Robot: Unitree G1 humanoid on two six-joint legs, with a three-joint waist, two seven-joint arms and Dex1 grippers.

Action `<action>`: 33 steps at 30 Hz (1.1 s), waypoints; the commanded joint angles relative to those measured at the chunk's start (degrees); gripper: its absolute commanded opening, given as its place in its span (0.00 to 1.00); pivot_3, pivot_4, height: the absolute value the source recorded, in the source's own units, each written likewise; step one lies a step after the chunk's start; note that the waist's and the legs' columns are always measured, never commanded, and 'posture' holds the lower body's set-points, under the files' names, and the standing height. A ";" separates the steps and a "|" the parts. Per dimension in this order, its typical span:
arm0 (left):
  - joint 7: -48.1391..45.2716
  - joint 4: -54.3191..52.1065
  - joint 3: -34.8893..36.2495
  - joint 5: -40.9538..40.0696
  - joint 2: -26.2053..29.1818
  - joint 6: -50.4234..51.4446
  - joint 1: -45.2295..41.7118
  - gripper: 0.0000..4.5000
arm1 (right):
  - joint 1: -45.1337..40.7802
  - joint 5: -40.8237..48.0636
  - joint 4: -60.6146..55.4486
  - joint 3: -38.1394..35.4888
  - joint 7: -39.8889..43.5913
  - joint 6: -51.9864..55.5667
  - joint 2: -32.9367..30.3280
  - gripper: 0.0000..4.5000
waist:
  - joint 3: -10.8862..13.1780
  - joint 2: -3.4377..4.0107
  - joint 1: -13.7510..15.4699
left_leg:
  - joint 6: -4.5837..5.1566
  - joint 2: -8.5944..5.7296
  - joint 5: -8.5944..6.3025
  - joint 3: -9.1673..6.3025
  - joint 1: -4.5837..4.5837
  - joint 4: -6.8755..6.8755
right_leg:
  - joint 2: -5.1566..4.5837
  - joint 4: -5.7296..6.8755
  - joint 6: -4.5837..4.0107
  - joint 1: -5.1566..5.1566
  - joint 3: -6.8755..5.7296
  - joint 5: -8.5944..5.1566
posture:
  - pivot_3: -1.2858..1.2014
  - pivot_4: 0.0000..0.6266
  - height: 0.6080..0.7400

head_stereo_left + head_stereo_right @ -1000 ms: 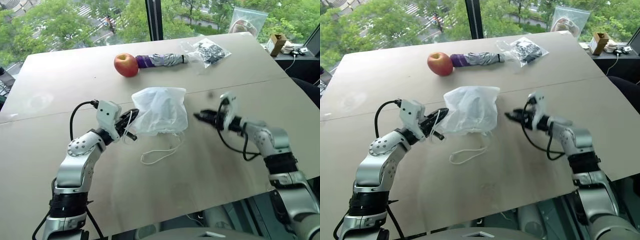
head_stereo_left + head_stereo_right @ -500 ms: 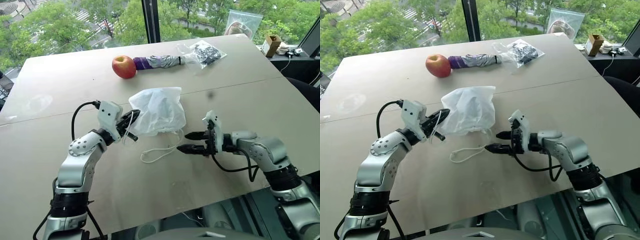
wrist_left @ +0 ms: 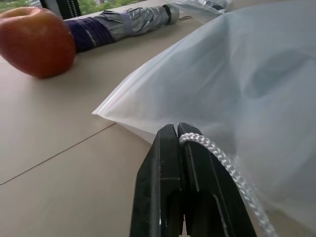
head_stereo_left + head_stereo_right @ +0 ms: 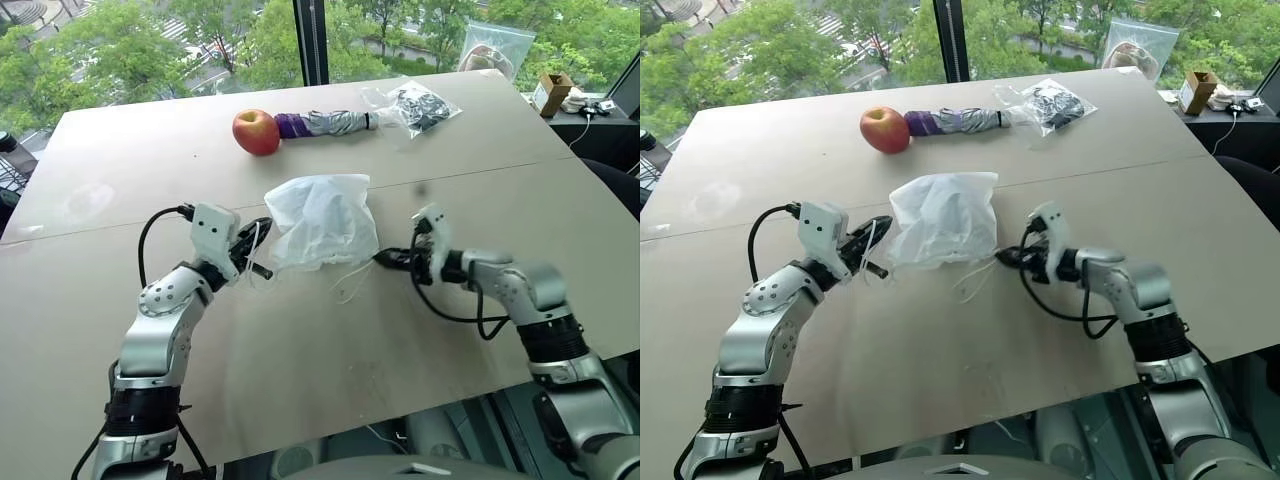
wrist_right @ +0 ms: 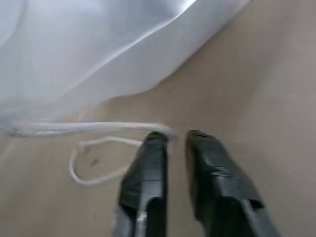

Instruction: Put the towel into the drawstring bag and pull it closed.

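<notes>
The left hand (image 3: 177,132) is clamped on a white cord (image 3: 224,163) at the edge of the drawstring bag (image 4: 322,221), which sits puffed up mid-counter (image 4: 300,350). The right hand (image 4: 385,259), at the bag's other side, has its fingers nearly together at another loop of cord (image 5: 94,148). Beyond lie an apple (image 4: 255,131) and a folded umbrella (image 4: 325,123).

**No readable text**

No words, labels, brand marks, numbers or signs can be read anywhere. The desk (image 4: 120,330), the drawstring bag (image 4: 322,220), the apple (image 4: 256,131), the folded umbrella (image 4: 325,123) and the clear plastic bag (image 4: 420,105) carry no legible print.
</notes>
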 commanded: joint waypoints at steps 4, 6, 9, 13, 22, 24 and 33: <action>8.54 4.03 5.11 5.36 0.17 -7.34 -3.97 0.00 | -3.77 -3.01 2.59 -4.83 3.14 -5.52 -6.28 0.01 | 0.00 0.00 0.01 | 0.00 0.01 0.00 0.01 -0.01 -0.02 | -0.01 -0.01 0.00 0.00 -0.01 0.00 | 0.52 0.24 1.00; 10.26 5.18 5.92 6.28 0.10 -8.51 -4.88 0.00 | -5.19 -2.93 3.86 -6.51 3.55 -6.43 -7.39 0.01 | 0.00 -0.01 0.02 | 0.00 0.00 0.00 0.05 -0.03 -0.02 | -0.02 -0.04 0.00 0.00 0.01 0.00 | 0.52 0.24 1.00; 10.48 5.85 5.63 6.82 -0.07 -9.31 -5.30 0.00 | -5.74 -2.05 3.60 -7.39 5.19 -6.39 -7.89 0.01 | 0.00 -0.01 -0.06 | 0.00 0.00 0.00 0.06 -0.04 -0.02 | -0.04 -0.06 0.01 0.00 0.01 0.00 | 0.52 0.24 1.00; 10.29 5.55 4.88 7.08 -0.70 -9.64 -5.23 0.00 | -3.75 -3.08 1.37 -6.03 7.67 -8.05 -8.53 0.01 | 0.00 -0.01 0.01 | 0.00 0.02 0.00 0.02 -0.03 -0.06 | -0.03 -0.05 0.00 -0.01 -0.03 0.00 | 0.52 0.24 1.00; 16.88 7.12 7.92 11.14 0.00 -11.38 -5.92 0.00 | -11.91 -16.69 21.45 -14.14 -18.24 -32.30 -2.36 0.01 | 0.00 -0.01 -0.05 | -0.01 -0.01 0.00 0.11 0.00 -0.03 | -0.05 -0.02 0.00 -0.02 0.06 0.01 | 0.52 0.24 1.00; 18.09 6.92 7.99 11.65 -0.32 -11.74 -5.78 0.00 | -12.38 -19.24 23.19 -14.42 -22.01 -37.87 -0.94 0.01 | 0.00 -0.01 -0.02 | -0.02 0.00 0.01 0.07 -0.01 -0.05 | -0.04 0.02 0.00 -0.04 0.04 0.02 | 0.52 0.24 1.00; 23.66 4.97 7.44 14.16 -3.02 -11.39 -5.30 0.00 | -11.47 -25.11 25.87 -13.69 -28.54 -49.67 2.70 0.01 | 0.00 -0.01 -0.10 | -0.04 -0.02 0.01 0.16 -0.27 -0.12 | -0.21 -0.02 0.01 -0.39 0.18 0.02 | 0.52 0.24 1.00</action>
